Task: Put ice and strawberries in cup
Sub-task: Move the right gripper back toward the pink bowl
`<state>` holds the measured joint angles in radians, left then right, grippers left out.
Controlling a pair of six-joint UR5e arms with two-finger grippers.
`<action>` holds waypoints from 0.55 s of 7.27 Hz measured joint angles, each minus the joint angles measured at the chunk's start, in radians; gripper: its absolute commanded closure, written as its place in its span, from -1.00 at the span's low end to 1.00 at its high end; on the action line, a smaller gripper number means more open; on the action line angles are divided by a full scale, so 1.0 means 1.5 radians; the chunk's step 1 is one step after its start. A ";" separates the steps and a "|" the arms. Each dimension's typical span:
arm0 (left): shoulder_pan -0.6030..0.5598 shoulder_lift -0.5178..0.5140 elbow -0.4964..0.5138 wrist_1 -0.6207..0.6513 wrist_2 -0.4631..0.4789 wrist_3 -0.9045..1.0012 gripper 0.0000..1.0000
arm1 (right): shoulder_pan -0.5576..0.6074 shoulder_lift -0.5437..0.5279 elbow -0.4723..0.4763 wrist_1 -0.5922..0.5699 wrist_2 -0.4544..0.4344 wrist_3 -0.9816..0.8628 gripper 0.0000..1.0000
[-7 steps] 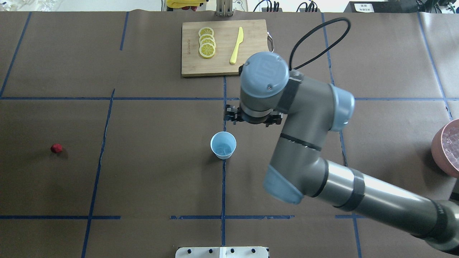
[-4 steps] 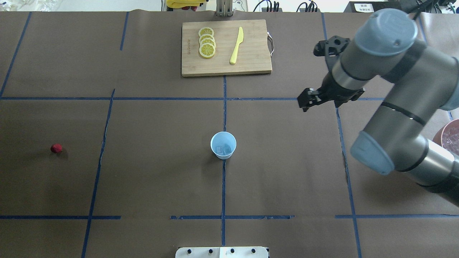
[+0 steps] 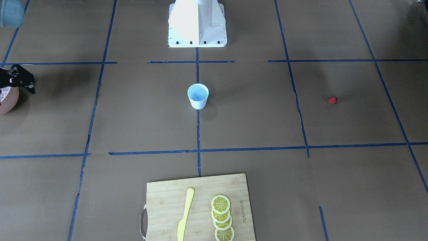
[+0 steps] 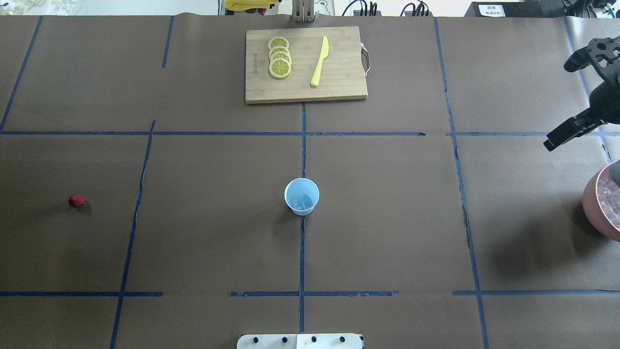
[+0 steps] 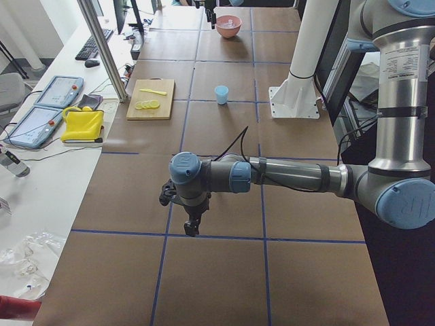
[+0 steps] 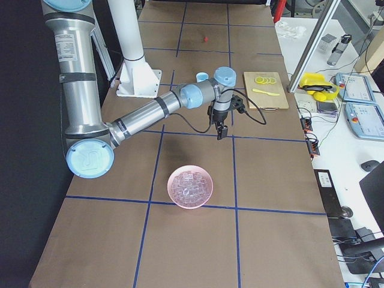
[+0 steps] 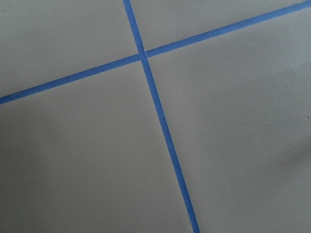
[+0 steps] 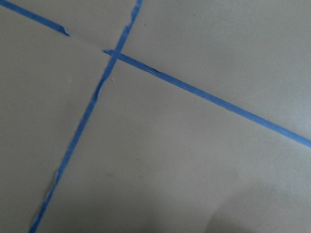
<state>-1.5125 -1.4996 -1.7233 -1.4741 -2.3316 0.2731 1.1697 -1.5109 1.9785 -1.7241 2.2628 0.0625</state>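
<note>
**ice in the cup, berry waiting on the table**

the cup (image 4: 301, 196) stood upright on the blue tape line, and some ice (image 4: 304, 202) cubes already lay at its bottom. the strawberry (image 4: 76, 200) was not in it. it lay alone on the brown paper, well apart from the cup on the robot's left side. far from the cup on the other side stood the pink bowl (image 4: 593, 203) with more ice inside. beyond the cup, away from the robot, was the cutting board (image 4: 339, 87) with the lemon slices (image 4: 279, 58) and the yellow knife (image 4: 319, 62).

the right gripper (image 4: 561, 103) hung near the bowl, well apart from the cup. its jaws were spread wide and nothing was between them. the left gripper (image 5: 192, 227) showed only in the side view, so i cannot tell if it was open or closed. its wrist camera saw only paper and tape.

i judged that the berry was the step not yet done. the berry was small and round, so fingers closing a little off centre could push it away, and it could roll. the cup looked light, and a touch on its rim during the drop could tip it and spill the ice. a release too far from the cup's mouth could let the berry bounce out.
</note>
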 measured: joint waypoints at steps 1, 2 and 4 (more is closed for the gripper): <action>0.000 0.000 0.000 0.000 0.000 0.000 -1.00 | 0.023 -0.032 -0.002 0.000 0.007 -0.066 -0.98; 0.000 0.000 -0.001 0.000 0.000 0.000 -1.00 | 0.043 -0.063 -0.006 0.008 0.009 -0.128 -0.98; 0.000 0.000 0.000 0.000 0.000 0.000 -1.00 | 0.063 -0.135 -0.041 0.117 0.010 -0.191 -0.98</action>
<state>-1.5125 -1.4999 -1.7239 -1.4742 -2.3316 0.2731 1.2639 -1.7127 1.9168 -1.5482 2.2775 -0.2245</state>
